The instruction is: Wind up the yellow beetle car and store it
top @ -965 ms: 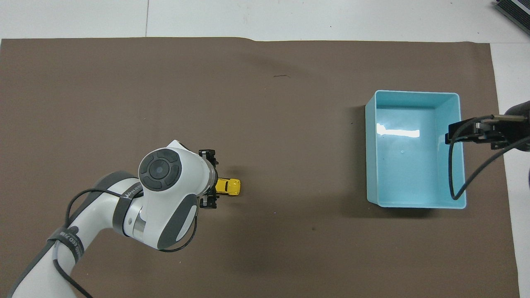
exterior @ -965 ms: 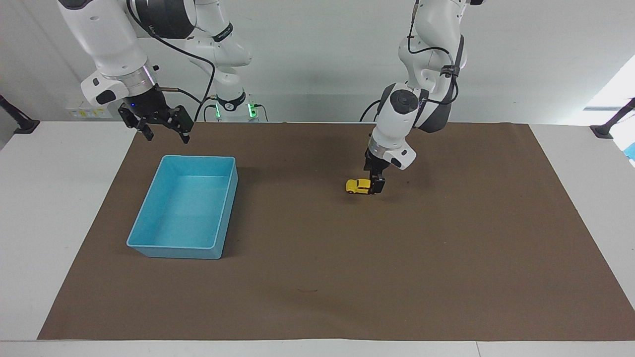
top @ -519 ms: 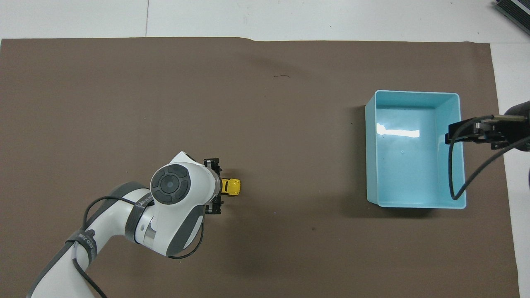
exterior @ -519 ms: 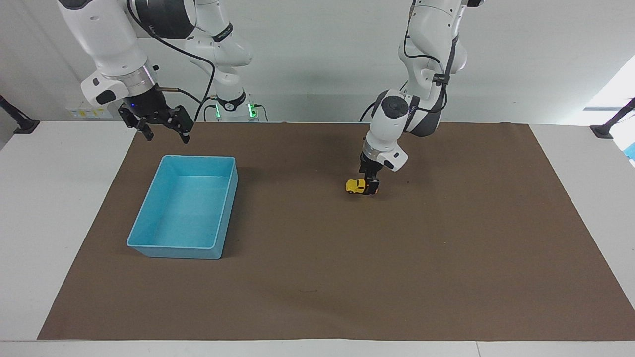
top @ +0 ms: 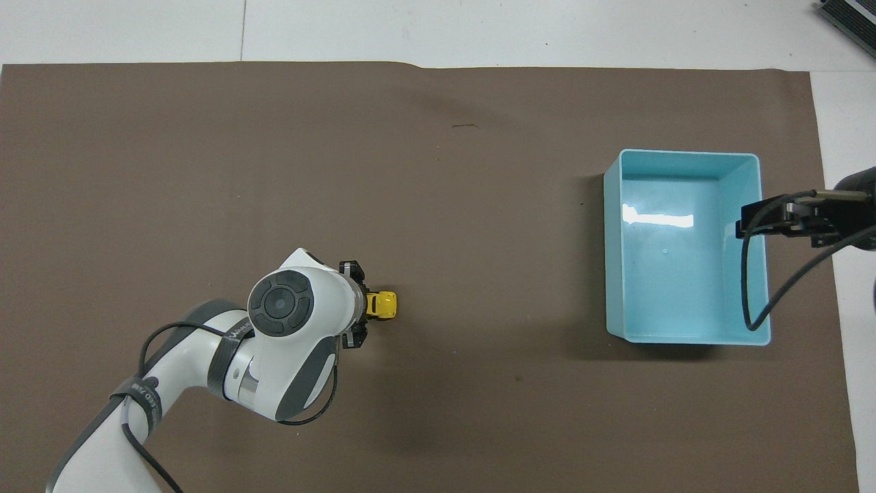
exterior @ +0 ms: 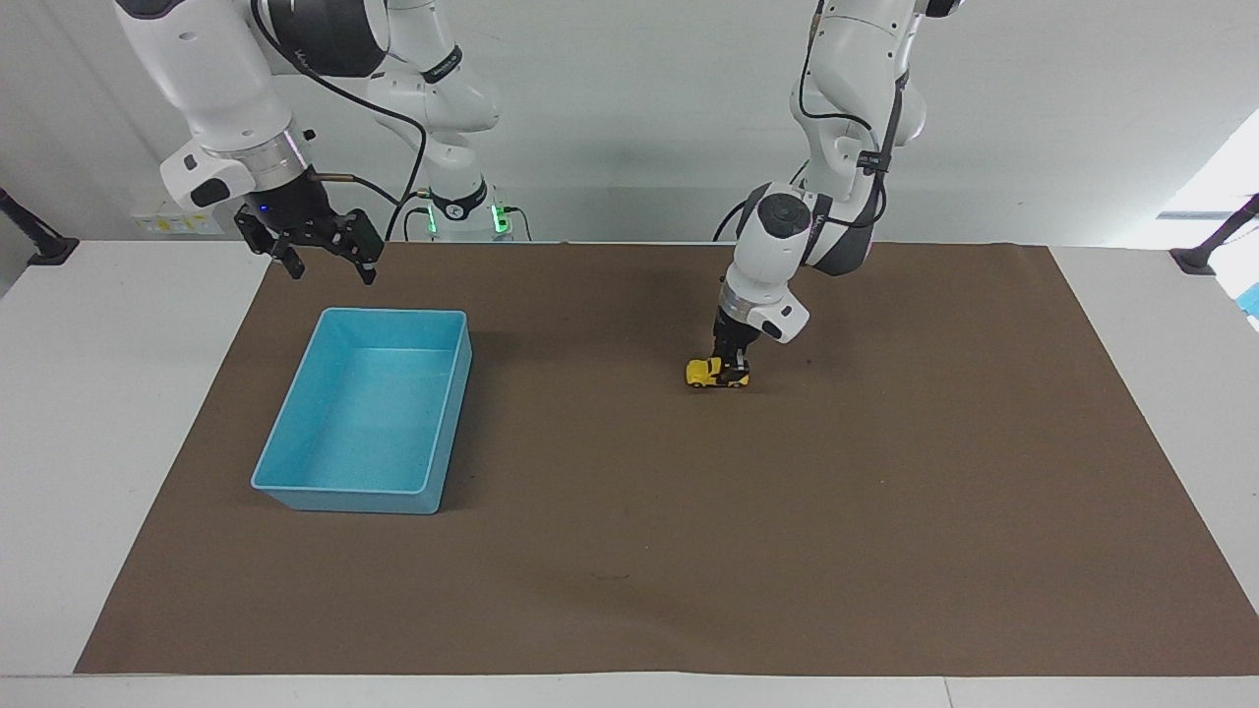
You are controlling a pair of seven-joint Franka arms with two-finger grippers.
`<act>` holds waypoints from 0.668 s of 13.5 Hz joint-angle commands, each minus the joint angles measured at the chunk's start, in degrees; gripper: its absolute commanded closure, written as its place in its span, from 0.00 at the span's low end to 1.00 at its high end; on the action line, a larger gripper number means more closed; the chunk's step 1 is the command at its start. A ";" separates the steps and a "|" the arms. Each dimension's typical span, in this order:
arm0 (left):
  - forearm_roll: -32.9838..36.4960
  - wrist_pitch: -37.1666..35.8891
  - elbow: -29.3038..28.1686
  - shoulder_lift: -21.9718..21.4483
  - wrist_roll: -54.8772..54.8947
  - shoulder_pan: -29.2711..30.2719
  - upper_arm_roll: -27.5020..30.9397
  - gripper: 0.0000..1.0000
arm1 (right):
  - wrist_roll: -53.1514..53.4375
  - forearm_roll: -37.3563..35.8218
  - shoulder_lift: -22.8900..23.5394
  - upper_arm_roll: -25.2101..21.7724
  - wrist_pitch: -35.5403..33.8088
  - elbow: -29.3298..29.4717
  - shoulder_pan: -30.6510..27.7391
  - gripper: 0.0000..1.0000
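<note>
The yellow beetle car [exterior: 702, 373] stands on the brown mat [exterior: 885, 492] about mid-table, nose toward the right arm's end; it also shows in the overhead view [top: 383, 305]. My left gripper [exterior: 733, 372] is down at mat level with its fingers closed on the car's rear half, which it hides. In the overhead view the left gripper [top: 354, 302] is mostly under the wrist. My right gripper [exterior: 325, 264] is open and empty, waiting in the air by the blue bin.
An empty light blue bin [exterior: 295, 487] stands on the mat toward the right arm's end; it also shows in the overhead view [top: 612, 260]. The right gripper [top: 744, 220] and its cable hang over the bin's edge.
My left gripper has come down and closed on the car's rear half. The car and the right arm have not moved.
</note>
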 commanded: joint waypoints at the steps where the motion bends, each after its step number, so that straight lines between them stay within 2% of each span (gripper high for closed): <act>1: -0.87 0.66 -0.30 0.22 1.72 0.39 0.94 0.99 | -0.82 0.31 -0.65 0.31 0.32 -0.49 -0.65 0.00; 9: -0.79 0.57 -0.91 0.40 7.78 8.56 1.11 0.96 | -0.73 0.31 -0.65 0.31 0.32 -0.49 -0.65 0.00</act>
